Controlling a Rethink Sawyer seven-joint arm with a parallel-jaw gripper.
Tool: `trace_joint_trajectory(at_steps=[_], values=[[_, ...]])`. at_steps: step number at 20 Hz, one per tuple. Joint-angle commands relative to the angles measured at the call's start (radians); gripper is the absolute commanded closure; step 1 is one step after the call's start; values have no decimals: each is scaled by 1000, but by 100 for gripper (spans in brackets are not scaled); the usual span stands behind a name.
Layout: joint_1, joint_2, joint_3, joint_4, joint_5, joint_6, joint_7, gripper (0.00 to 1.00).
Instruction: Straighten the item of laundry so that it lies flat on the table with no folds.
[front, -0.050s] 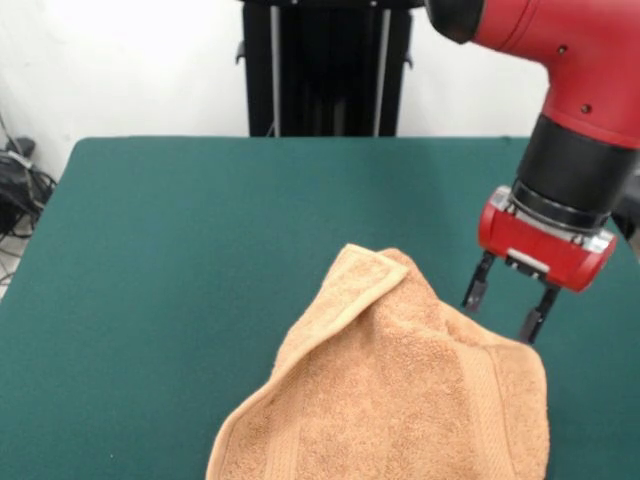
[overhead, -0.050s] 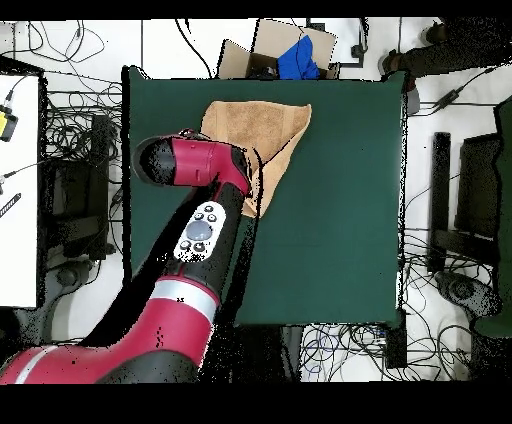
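My claw (front, -0.050s: 504, 308), open and empty, hovers beside the towel (front, -0.050s: 400, 400), which lies folded near a counter (front, -0.050s: 200, 230) edge. Best grip: the doubled corner, then pull outward, low.

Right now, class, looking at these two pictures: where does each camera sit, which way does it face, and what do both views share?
Front view: sits across the table, facing the robot; shows the peach towel, the red arm and the gripper with open fingers.
Overhead view: hangs above, looking straight down; the red arm reaches up from the bottom edge, covering part of the towel.
Shared: the towel, the green table, the arm.
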Motion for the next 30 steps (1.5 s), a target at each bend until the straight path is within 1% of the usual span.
trace_joint_trajectory(at_steps=[1, 10, 13, 19, 22, 23, 25, 29, 30], values=[[24, 109, -10, 76, 66, -90, 334, 0], [37, 192, -54, 33, 137, -148, 318, 0], [14, 214, -31, 27, 152, -195, 280, 0], [-9, 268, -15, -5, 182, -258, 245, 0], [-32, 276, 27, -8, 190, -276, 214, 0], [-47, 275, 56, -6, 188, -284, 197, 0], [-50, 273, 75, 1, 193, -294, 190, 0], [-78, 245, 171, 38, 199, -296, 171, 0], [-75, 246, 176, 40, 201, -296, 176, 0]])
